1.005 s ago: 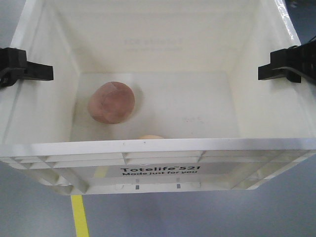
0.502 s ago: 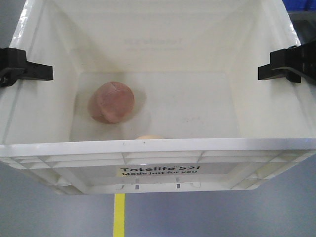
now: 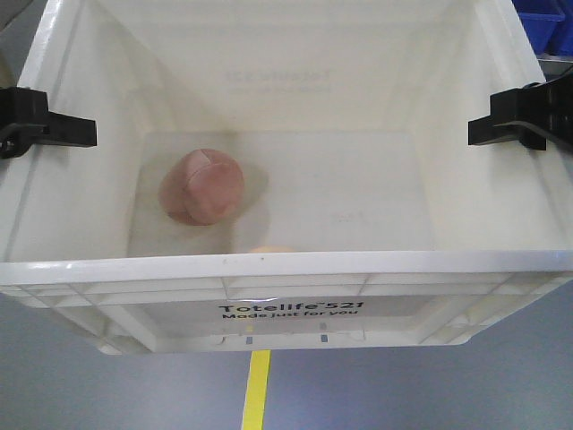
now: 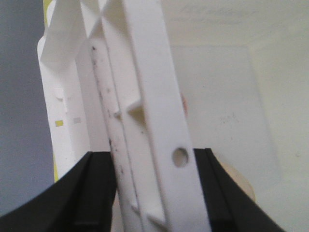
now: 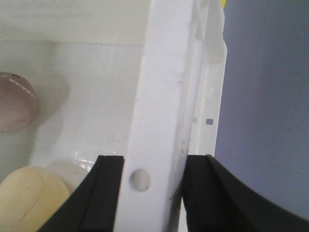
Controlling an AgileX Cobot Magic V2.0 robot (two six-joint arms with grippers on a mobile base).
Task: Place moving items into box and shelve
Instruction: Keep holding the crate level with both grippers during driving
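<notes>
Box point(image 3: 295, 265): printed wall nearest, spanning left to right between both arms, apparently held off the floor point(image 3: 107, 394).
Yellow ball point(image 3: 269, 248): inside, against the near wall, mostly hidden by the rim.
Pink ball point(image 3: 202, 186): inside on the bottom, left of centre, nearer the left arm.
Left gripper point(image 4: 154, 193): clamped across the left wall's rim.
Right gripper point(image 5: 147, 193): clamped likewise on the right rim, directly opposite.
Shelving move: probably needs an equal lift on both sides.

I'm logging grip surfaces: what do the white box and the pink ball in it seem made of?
The box looks like moulded white plastic, slightly glossy, going by its ribbed rim. The pink ball seems matte fabric or leatherette: stitched panel seams show.
</notes>
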